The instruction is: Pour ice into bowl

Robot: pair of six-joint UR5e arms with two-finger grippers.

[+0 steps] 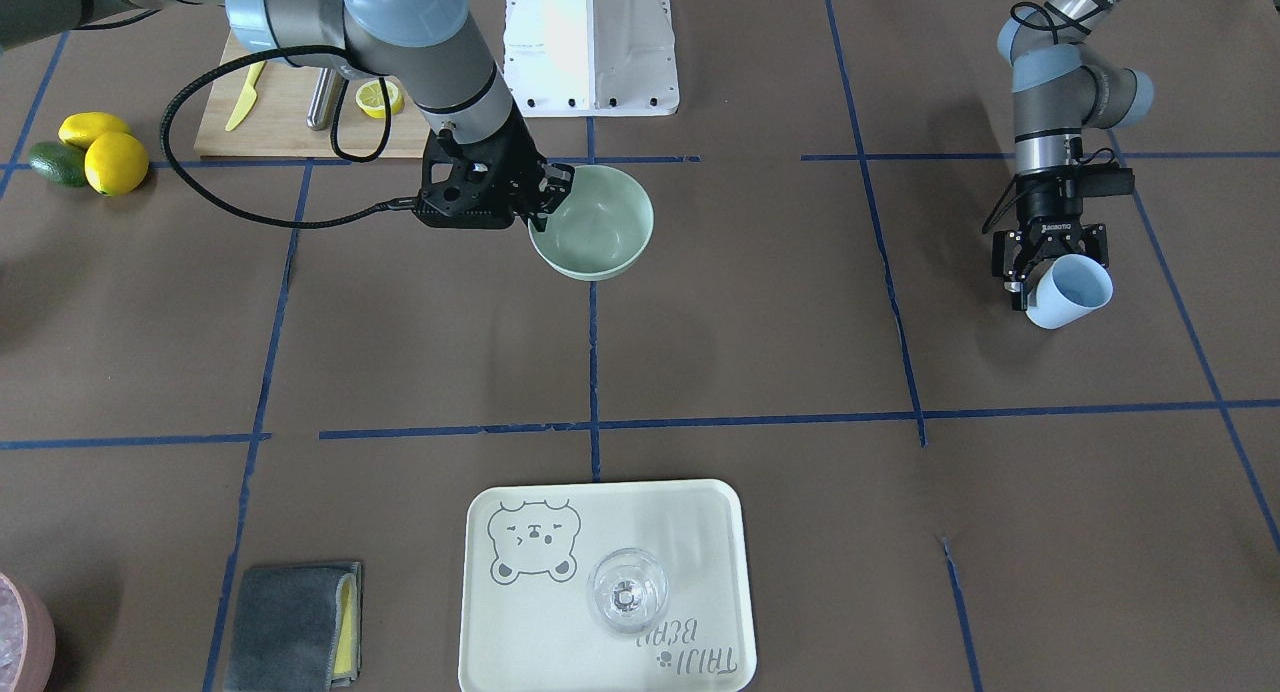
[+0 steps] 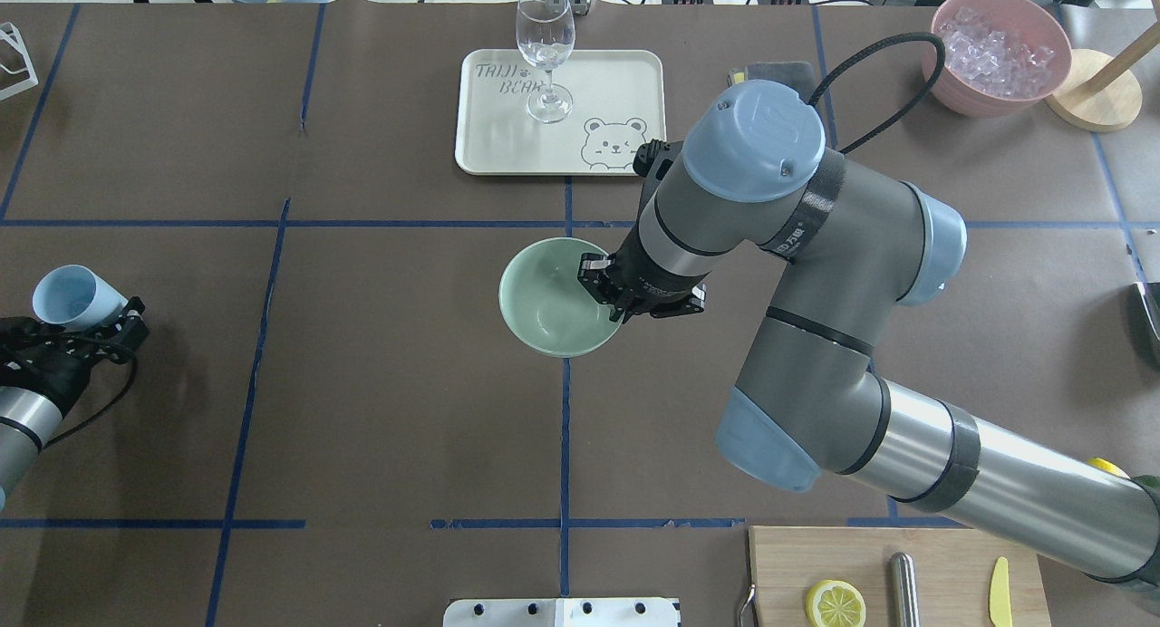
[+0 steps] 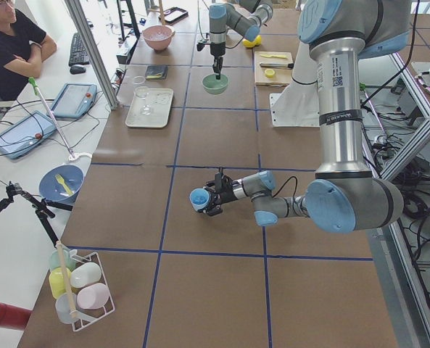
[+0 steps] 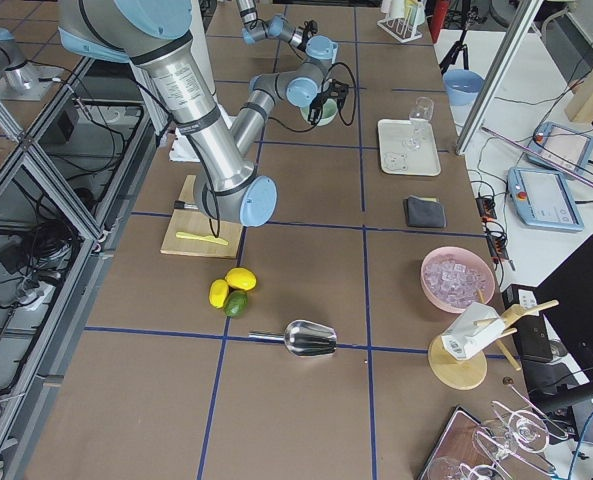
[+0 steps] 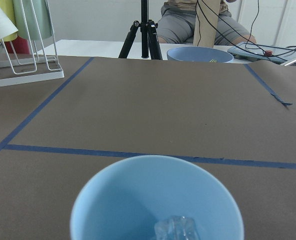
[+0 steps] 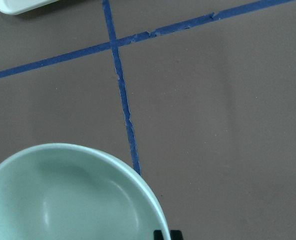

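Ice [image 5: 175,229] lies inside the blue cup [image 5: 133,200], which the left gripper [image 1: 1055,277] is closing around, upright, well apart from the bowl [image 1: 600,237]. The right gripper [image 1: 550,192] pinches the bowl's rim, over a blue tape line [image 1: 593,352] at mid-table.

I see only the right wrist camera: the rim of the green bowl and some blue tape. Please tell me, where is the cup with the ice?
Observer: The light blue cup is far from the bowl, near the table's left end, between the open jaws of the left arm.
Operator: Is ice really inside it?
Observer: Yes. The left wrist view shows ice at the bottom of the cup.
Operator: And is my bowl empty everywhere?
Observer: Yes. The overhead view shows its whole inside bare.
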